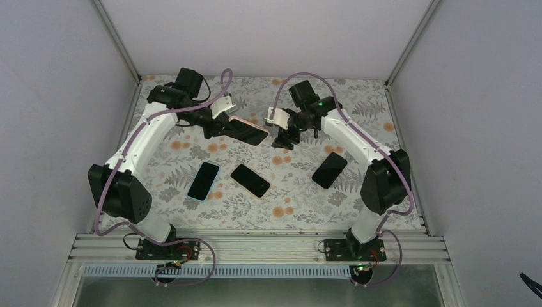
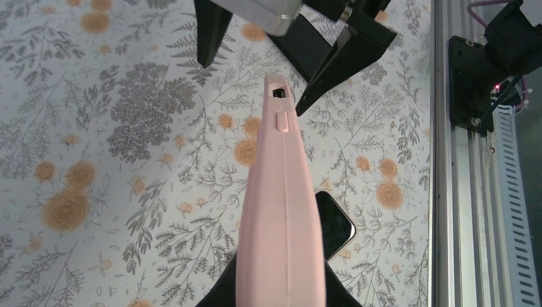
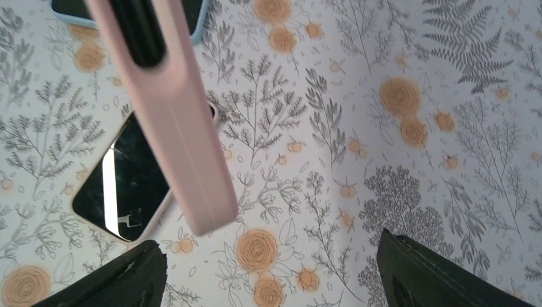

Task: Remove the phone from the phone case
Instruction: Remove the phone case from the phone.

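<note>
My left gripper (image 1: 222, 126) is shut on a phone in a pink case (image 1: 249, 132) and holds it above the table at the back middle. In the left wrist view the pink case (image 2: 281, 211) shows edge-on, running up from my left gripper (image 2: 281, 297). My right gripper (image 1: 284, 137) is open just right of the case's free end and does not touch it. In the right wrist view the case (image 3: 179, 128) hangs at the upper left, above and ahead of the open right gripper (image 3: 268, 259), whose fingers (image 3: 428, 275) stand wide apart.
Three more phones lie on the floral table: a blue-cased one (image 1: 203, 180), a dark one (image 1: 250, 180) in the middle and another (image 1: 330, 169) to the right. The middle phone also shows below the case (image 3: 124, 185). An aluminium rail (image 2: 466, 192) runs along the near edge.
</note>
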